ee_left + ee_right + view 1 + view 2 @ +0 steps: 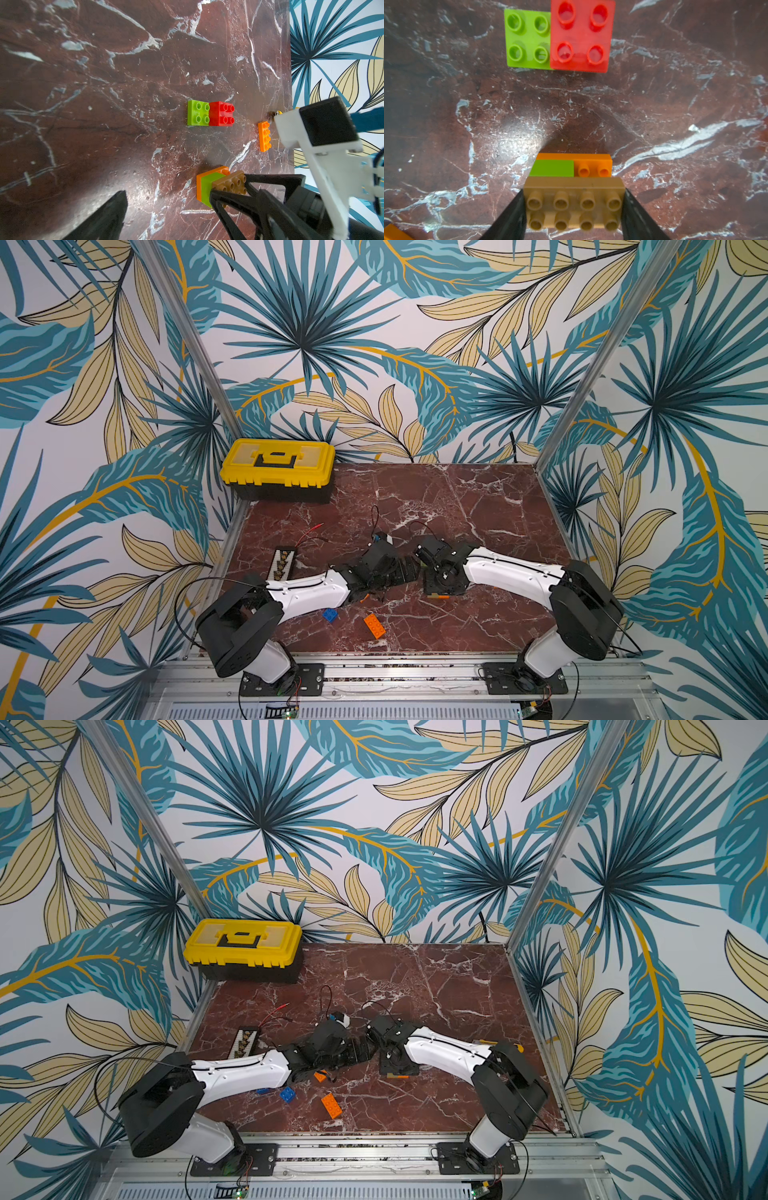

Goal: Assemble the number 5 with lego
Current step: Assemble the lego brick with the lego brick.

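— On the tabletop [478, 510], how far along is that five?
— Early, I'd say. The right fingers [508, 218] are clamped on the tan brick [574, 205] topping a green-and-orange stack [204, 187]; a green and red pair [556, 39] sits nearby, apart from it. The left fingers [104, 218] spread wide, holding nothing.
— And the count?
— Two green, one red, one tan, at least one blue brick [330, 615], and four orange: one under the stack, plus three loose orange bricks [374, 625]. No five shape yet.

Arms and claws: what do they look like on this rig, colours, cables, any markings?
The left arm and right arm match: glossy white tapered links, bulky black joint housings, a thin black cable along each link. The left claw and right claw are black; the right's fingers show hollow triangular frames. No markings visible.
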You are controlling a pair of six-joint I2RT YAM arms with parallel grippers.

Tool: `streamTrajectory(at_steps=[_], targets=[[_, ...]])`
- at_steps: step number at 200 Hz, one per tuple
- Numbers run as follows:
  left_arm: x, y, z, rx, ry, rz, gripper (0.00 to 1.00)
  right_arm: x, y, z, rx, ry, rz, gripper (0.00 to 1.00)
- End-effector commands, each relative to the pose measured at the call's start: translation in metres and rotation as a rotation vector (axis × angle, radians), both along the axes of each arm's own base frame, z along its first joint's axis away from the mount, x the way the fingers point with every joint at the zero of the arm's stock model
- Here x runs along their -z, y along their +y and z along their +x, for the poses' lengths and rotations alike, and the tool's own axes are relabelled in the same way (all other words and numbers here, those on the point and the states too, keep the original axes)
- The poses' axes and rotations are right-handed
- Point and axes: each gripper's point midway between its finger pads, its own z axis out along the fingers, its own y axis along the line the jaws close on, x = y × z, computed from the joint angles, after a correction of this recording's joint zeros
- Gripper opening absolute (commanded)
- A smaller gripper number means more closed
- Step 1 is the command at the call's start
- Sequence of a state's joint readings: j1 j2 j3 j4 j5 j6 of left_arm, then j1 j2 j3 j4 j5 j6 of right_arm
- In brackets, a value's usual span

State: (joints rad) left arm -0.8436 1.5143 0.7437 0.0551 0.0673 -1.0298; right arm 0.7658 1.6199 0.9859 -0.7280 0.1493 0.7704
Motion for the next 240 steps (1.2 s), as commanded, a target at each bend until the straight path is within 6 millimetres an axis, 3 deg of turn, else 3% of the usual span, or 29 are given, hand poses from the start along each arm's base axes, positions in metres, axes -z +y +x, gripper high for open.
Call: streamTrajectory(at_steps=[1,109,136,173,216,240], targets=[[0.006,0.004,0.0,-0.014,0.004,0.012,1.0,0.05,-0.035,-0.04,0.019,0.174,-0.138,0.56],[0.007,0.001,0.0,-0.006,0.008,0.014,1.0,0.051,-0.033,-0.039,0.008,0.178,-0.142,0.56],[0.007,0.002,0.0,-0.006,0.007,0.014,1.0,0.044,-0.02,-0.031,-0.005,0.152,-0.085,0.6],[0.004,0.002,0.001,-0.005,0.001,0.016,1.0,0.026,-0.006,-0.017,-0.002,0.109,-0.037,0.7],[0.003,0.004,0.001,-0.007,-0.007,0.021,1.0,-0.001,-0.003,-0.008,0.003,0.043,-0.008,0.82],[0.003,0.003,0.001,-0.006,-0.008,0.019,1.0,-0.015,-0.002,-0.006,0.009,0.004,0.025,0.84]])
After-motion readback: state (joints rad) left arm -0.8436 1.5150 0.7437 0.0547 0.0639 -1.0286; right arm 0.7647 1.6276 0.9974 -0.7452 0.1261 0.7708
